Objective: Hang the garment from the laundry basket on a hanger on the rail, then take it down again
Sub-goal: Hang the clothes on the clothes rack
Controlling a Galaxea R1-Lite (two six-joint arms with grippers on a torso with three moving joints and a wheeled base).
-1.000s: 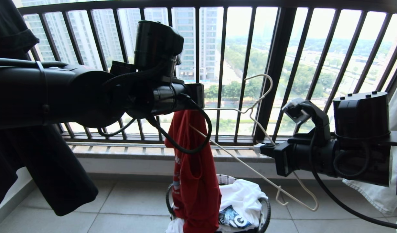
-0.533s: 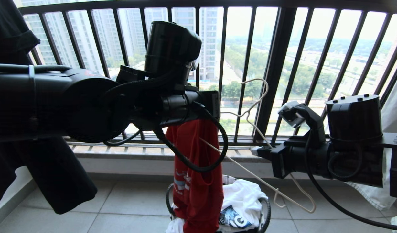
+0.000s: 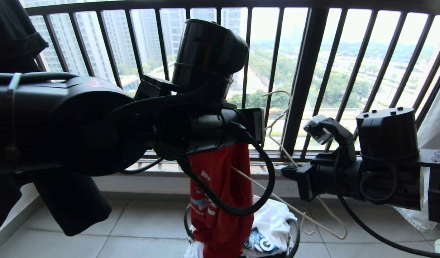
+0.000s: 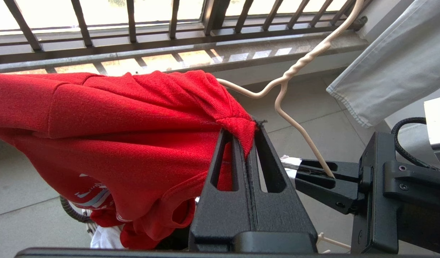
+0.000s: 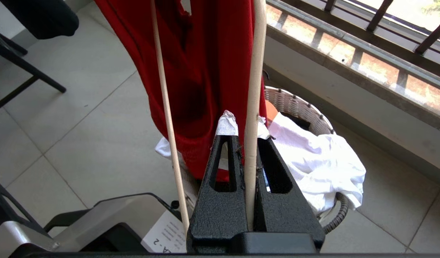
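Here your left hand is pinched tight on the garment, dangling it above the laundry basket so it hangs free, while your right hand clamps the hanger alongside, one end already inside the garment.

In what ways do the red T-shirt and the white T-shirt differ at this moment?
The red T-shirt hangs in the air, pinched by the left claw; the white T-shirt lies crumpled in the laundry basket, ungripped. Both carry printed graphics.
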